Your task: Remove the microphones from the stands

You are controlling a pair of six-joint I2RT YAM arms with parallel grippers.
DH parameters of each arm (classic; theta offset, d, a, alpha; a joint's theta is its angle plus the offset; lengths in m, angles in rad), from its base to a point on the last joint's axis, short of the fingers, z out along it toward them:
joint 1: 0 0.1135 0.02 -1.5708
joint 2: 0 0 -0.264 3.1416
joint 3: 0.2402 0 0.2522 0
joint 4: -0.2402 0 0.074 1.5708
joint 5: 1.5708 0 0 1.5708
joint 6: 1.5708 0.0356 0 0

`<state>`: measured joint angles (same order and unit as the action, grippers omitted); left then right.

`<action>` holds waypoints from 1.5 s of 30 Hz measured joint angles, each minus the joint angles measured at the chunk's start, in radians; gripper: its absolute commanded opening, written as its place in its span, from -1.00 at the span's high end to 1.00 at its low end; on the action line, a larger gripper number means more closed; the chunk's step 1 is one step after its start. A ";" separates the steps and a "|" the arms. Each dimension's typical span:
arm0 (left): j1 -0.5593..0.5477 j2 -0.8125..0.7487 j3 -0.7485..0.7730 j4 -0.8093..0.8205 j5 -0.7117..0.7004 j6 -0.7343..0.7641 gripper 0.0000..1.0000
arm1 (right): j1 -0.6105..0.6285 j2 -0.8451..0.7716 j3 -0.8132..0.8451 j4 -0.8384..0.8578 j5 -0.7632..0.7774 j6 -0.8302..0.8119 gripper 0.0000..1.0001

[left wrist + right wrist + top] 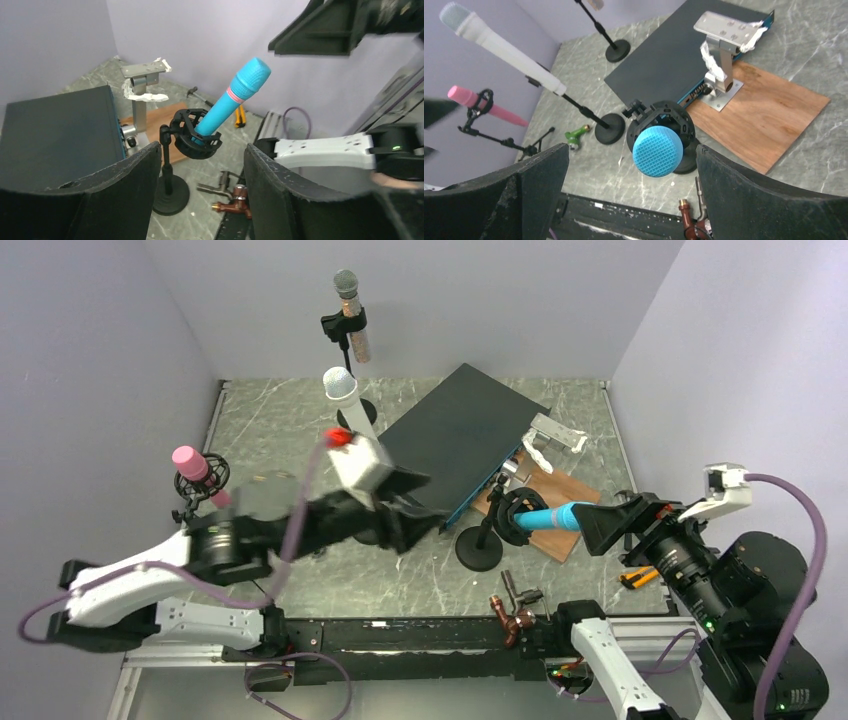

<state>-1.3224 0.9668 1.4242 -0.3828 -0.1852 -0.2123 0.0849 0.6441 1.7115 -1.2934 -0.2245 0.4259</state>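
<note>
Blue microphone (550, 518) tilted in stand (478, 552), right fingers (539, 195) wide open just off its head, left fingers (125, 190) open, well clear

Grey marble-patterned table (270, 430). Toward the back and middle, a flat dark box (460, 440). Just beside it on the right, a wooden board (572, 488). In front of the box, close to the board's near corner, a round black stand base (479, 552). Further left, a second round base (610, 128), with a small green piece (576, 134) just beside. Near the back wall, a third round base (617, 50). On the left side, thin tripod legs (531, 147). At the near edge, a copper pipe fitting (515, 620). Far right, a tool with orange handles (637, 577).
</note>
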 measured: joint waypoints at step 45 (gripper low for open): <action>-0.120 0.800 0.288 0.394 -0.012 0.514 0.99 | 0.137 0.009 0.291 -0.061 0.204 0.110 -1.00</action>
<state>-1.4422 1.7664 1.7126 0.0113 -0.1974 0.3016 0.2218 0.6533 2.0022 -1.3548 -0.0204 0.5362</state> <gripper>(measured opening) 0.510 0.997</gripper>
